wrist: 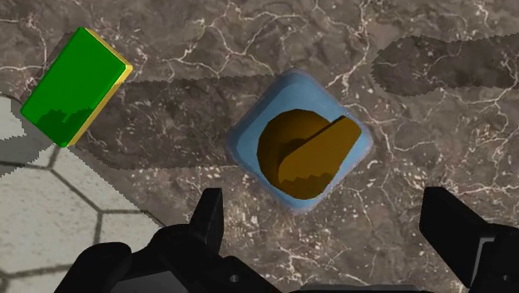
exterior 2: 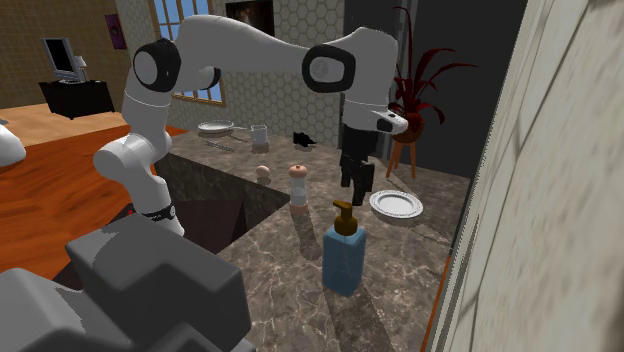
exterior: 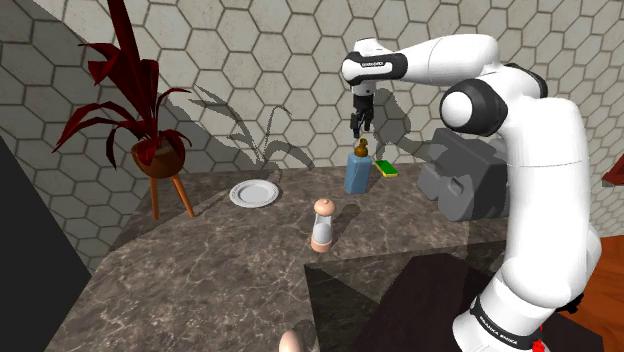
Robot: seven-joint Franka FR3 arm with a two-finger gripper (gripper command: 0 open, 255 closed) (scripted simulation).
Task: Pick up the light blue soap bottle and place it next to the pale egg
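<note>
Gripper (wrist: 324, 218) wide open, we note, holding nothing, hovering right above the blue soap bottle (wrist: 301, 154), upright on the marble bench (wrist: 432, 141); green sponge (wrist: 76, 83) nearby.

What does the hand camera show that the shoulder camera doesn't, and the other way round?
The wrist view adds a straight-down look at the brown pump top, with the black fingers apart and touching nothing. The shoulder view adds the white plate, red plant, grinder, pale egg and white arm. Both share the blue soap bottle, the green sponge beside it and the gripper above it.
</note>
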